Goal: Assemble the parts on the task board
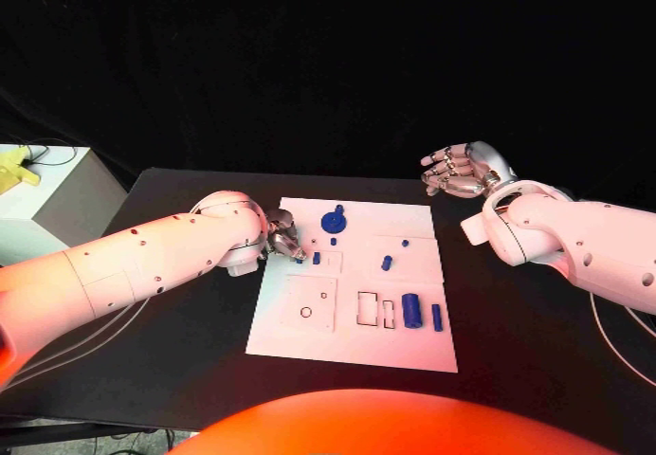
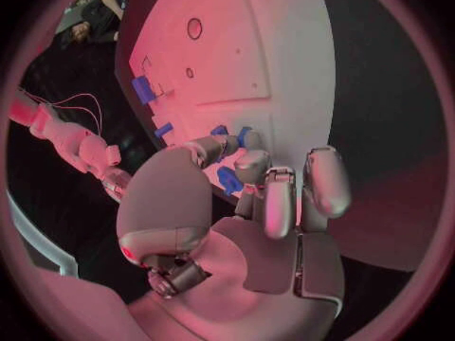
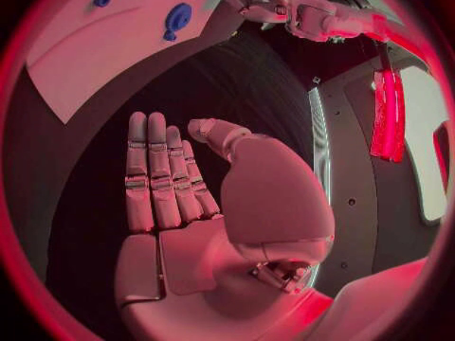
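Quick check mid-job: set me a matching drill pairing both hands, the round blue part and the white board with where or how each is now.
Things:
1. left hand
2. right hand
3. round blue gear-like part
4. white task board

States:
A. lies flat in the middle of the black table
B. fingers at a small blue part on the board's left side
C. raised off the table, holding nothing
D. sits near the board's far edge

Pairs: 1-B, 2-C, 3-D, 4-A

Blue parts (image 1: 410,310), white task board (image 1: 358,343)

The black table (image 1: 533,322) carries the white task board (image 1: 358,341) at its middle.
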Robot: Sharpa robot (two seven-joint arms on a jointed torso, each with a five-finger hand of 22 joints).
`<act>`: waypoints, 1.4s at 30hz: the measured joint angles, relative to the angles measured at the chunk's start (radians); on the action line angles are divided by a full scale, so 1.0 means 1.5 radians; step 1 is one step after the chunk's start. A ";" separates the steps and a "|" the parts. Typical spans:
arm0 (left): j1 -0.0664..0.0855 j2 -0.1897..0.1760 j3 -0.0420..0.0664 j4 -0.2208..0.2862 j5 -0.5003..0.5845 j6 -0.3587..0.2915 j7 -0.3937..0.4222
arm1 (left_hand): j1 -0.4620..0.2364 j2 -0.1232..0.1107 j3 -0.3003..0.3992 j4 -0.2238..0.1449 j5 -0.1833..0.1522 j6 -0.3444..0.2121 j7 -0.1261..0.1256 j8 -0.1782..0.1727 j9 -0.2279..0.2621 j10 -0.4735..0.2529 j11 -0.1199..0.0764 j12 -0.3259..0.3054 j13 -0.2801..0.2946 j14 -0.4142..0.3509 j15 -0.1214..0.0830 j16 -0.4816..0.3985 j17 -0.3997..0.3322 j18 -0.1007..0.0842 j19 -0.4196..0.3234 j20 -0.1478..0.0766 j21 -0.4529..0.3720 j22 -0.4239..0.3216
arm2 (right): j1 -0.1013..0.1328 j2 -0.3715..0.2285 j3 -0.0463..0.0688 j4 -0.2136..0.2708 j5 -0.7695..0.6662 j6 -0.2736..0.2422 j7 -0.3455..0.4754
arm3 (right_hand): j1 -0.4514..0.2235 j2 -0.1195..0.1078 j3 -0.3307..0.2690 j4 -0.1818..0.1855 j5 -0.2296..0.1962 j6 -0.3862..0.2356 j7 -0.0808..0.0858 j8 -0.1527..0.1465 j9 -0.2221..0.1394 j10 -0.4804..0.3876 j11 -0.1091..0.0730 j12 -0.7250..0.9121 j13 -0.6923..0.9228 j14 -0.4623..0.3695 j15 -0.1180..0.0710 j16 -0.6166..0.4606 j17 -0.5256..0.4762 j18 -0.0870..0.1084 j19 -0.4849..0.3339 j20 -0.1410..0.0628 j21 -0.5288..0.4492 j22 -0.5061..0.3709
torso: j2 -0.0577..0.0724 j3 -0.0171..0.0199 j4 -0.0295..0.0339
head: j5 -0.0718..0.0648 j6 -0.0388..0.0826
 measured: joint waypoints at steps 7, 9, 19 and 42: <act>0.000 0.009 0.000 -0.010 -0.004 0.001 0.000 | -0.007 0.001 0.000 0.000 0.000 0.000 -0.004 0.001 0.006 0.000 0.000 -0.005 -0.005 0.000 0.000 0.000 0.000 0.000 -0.003 -0.003 0.000 0.000 | 0.000 0.001 0.000 0.000 0.000 0.000 0.000 | 0.000 0.000 0.000 0.000 0.000 0.000 0.000 0.000 0.000 0.000 0.000 0.000 -0.002 0.000 0.000 0.000 -0.001 0.000 0.000 0.000 0.000 -0.001 | 0.000 -0.0004 0.0004 | 0.000 0.000; 0.000 0.013 0.000 -0.014 -0.006 0.001 -0.001 | -0.009 0.003 0.000 0.000 0.000 0.002 -0.008 0.002 0.009 0.000 0.000 -0.006 -0.005 0.000 0.000 0.000 0.000 0.000 -0.003 -0.003 0.000 -0.001 | -0.001 0.001 0.000 0.000 0.000 0.000 0.000 | 0.000 0.000 0.000 0.000 0.000 0.000 0.000 0.000 0.000 0.000 0.000 0.000 -0.002 0.000 0.000 0.000 -0.001 0.000 0.000 0.000 0.000 -0.001 | 0.000 -0.0009 0.0004 | 0.001 0.000; 0.002 0.019 -0.001 -0.026 -0.010 0.005 0.001 | -0.017 0.004 -0.003 -0.003 -0.006 0.000 -0.012 0.003 0.029 -0.012 0.006 -0.021 -0.026 0.000 0.000 -0.007 0.000 0.000 -0.009 -0.008 -0.011 -0.020 | -0.001 0.001 0.000 -0.001 0.001 0.000 0.000 | 0.000 0.000 0.000 0.000 0.000 0.000 0.000 0.000 0.000 0.000 0.000 0.000 -0.002 0.000 0.000 -0.003 -0.001 0.000 0.000 0.000 0.000 -0.001 | 0.000 -0.0010 -0.0002 | -0.001 0.000; 0.000 0.005 0.000 -0.013 -0.010 -0.003 0.002 | -0.038 -0.024 -0.215 0.126 -0.132 -0.069 0.004 -0.036 0.051 -0.127 0.029 -0.044 -0.121 0.001 0.013 -0.019 0.000 0.000 -0.046 0.012 -0.059 -0.082 | -0.004 -0.002 0.000 0.000 0.002 0.000 0.000 | 0.000 0.000 0.000 0.000 0.000 -0.002 -0.002 0.000 -0.001 0.000 0.000 -0.003 -0.007 0.000 0.000 -0.005 -0.002 0.000 0.000 0.000 -0.003 -0.006 | 0.000 -0.0013 0.0001 | -0.004 0.000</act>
